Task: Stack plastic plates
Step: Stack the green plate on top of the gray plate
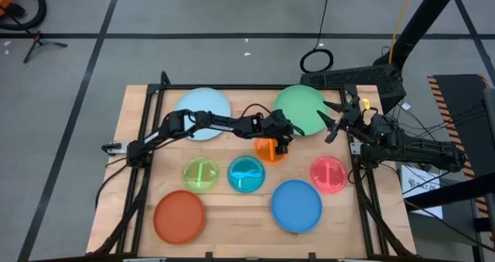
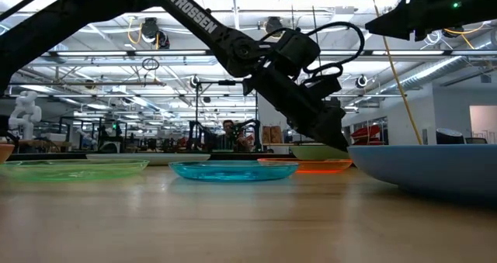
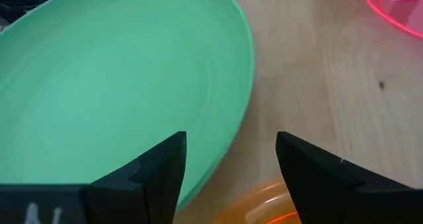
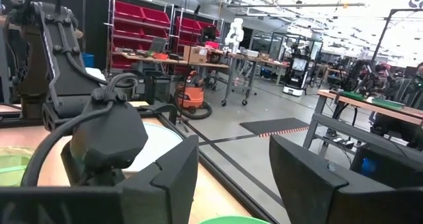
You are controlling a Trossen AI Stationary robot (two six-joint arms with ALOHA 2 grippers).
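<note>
Eight plates lie flat on the table: light blue [image 1: 203,111], green [image 1: 302,107], small orange [image 1: 266,150], lime [image 1: 201,174], cyan [image 1: 246,174], pink [image 1: 329,174], blue [image 1: 296,205] and red-orange [image 1: 179,216]. My left gripper [image 1: 280,144] is open and low over the orange plate's far right rim [image 3: 264,204], pointing at the green plate [image 3: 119,85]. In the low view the left gripper [image 2: 339,143] slants down at the orange plate [image 2: 304,166]. My right gripper [image 1: 332,123] is open and raised above the green plate's right edge. My left gripper stands open and slanting down over the orange plate's rim [image 3: 268,201], one finger [image 3: 158,171] toward the green plate and the other [image 3: 317,171] over bare wood. Whether a finger touches the rim, I cannot tell.
The table's near middle [image 1: 232,231] shows bare wood between the red-orange and blue plates. A black frame rail [image 1: 232,86] runs along the far edge. Cables and the right arm's base [image 1: 418,150] crowd the right side.
</note>
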